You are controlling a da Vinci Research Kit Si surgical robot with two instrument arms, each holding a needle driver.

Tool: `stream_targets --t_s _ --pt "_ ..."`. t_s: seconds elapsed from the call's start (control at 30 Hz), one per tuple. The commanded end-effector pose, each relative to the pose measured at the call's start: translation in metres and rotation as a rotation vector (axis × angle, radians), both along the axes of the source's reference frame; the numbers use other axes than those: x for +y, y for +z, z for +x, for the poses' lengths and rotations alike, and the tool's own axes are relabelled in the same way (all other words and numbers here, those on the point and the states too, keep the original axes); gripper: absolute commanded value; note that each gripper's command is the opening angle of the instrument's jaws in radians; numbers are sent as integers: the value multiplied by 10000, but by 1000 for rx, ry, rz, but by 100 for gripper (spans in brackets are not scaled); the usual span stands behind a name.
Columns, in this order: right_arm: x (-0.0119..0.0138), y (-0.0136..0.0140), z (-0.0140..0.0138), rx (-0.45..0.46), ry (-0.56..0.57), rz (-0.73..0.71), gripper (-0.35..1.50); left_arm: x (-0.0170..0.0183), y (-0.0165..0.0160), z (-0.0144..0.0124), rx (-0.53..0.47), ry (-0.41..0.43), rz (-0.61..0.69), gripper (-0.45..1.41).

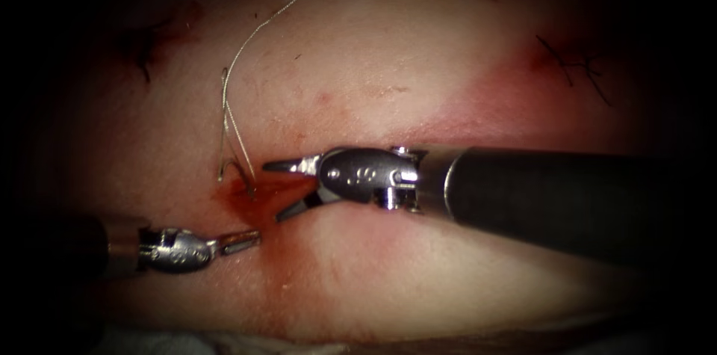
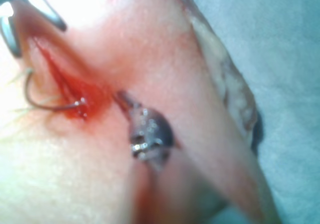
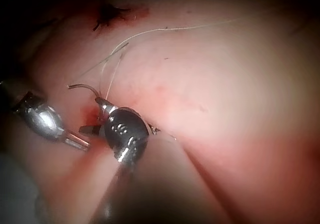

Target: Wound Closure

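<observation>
The curved needle (image 1: 233, 169) stands in the tissue (image 1: 388, 63) at the left lip of the cut (image 1: 263, 189). One end is buried in the red fluid and the other stands free. No tool holds it. Pale thread (image 1: 258, 30) runs from the needle up and away. My right tool (image 1: 272, 191) is open, its jaws spread over the cut just right of the needle, holding nothing. My left tool (image 1: 254, 237) lies below the cut, shut and empty. In the left wrist view the needle (image 2: 42, 103) hooks into the red cut (image 2: 75, 92) near my left tool (image 2: 125, 99).
Dark older stitches sit at the far left (image 1: 146, 48) and far right (image 1: 579, 63) of the tissue. The right tool's shaft (image 1: 567, 198) crosses the right half. Pale cloth (image 2: 280, 44) lies beyond the tissue's edge.
</observation>
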State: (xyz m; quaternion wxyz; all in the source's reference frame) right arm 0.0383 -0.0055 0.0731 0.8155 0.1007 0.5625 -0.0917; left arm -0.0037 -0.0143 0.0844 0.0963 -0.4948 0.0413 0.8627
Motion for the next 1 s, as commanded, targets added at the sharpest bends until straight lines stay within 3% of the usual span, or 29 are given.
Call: stream_targets --t_s 0.03,0.17,0.4,1.0 --pt "1 14 5 -5 5 -4 71 -8 6 -5 -1 1 3 -42" --pt "4 27 11 0 14 -24 71 -8 6 -5 1 2 5 -42" --pt "5 29 42 -4 24 -20 69 -8 6 -5 1 2 4 -42" --pt "0 42 83 -4 27 -25 61 -9 5 -4 1 2 5 -42"
